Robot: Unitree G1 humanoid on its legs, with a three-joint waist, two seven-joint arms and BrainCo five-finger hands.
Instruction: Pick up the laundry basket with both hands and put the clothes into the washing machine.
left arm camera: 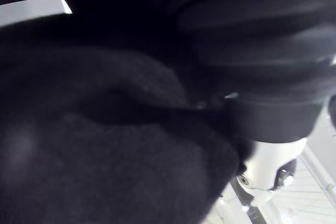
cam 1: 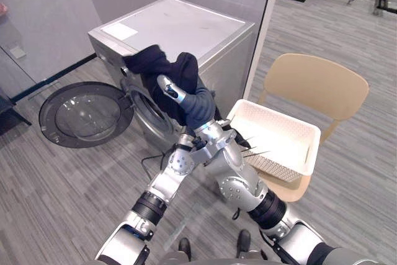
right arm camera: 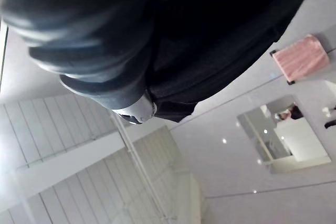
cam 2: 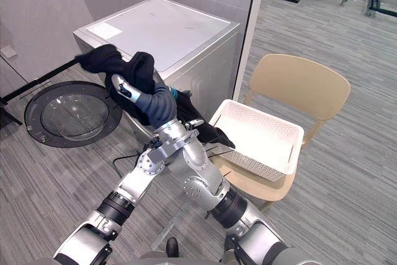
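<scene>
A bundle of dark clothes hangs in the air in front of the washing machine, level with its front panel and above the drum opening. My right hand is raised under the bundle. Its thumb presses on the cloth, which drapes over the hand. My left hand sits lower, under the right wrist, buried in a trailing end of the dark cloth. The white slatted laundry basket rests on a chair seat to the right, with the cloth's tail near its left corner.
The washer's round door is swung wide open to the left, low over the floor. The tan wooden chair stands beside a white wall corner. Grey floor stretches away on the right.
</scene>
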